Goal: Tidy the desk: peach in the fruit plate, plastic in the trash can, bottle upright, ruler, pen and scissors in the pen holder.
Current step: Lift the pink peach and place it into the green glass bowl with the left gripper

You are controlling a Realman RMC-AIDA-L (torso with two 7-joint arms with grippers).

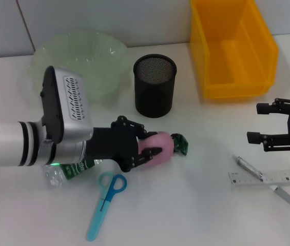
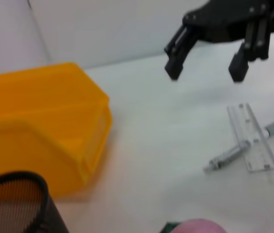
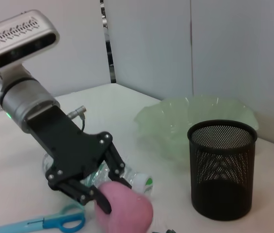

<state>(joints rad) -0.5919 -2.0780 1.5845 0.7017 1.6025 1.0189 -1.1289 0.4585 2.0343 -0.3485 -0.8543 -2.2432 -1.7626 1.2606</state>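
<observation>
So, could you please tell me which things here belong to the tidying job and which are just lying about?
Job:
pink peach in the left tool
pale green glass fruit plate
black mesh pen holder
blue scissors
clear ruler
silver pen
lying plastic bottle
yellow bin

Lying about:
nothing obvious

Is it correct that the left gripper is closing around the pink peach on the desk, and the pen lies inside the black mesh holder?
Not quite. The left gripper is around the peach, but the pen lies on the desk across the ruler, not in the pen holder, as the head view shows.
</observation>
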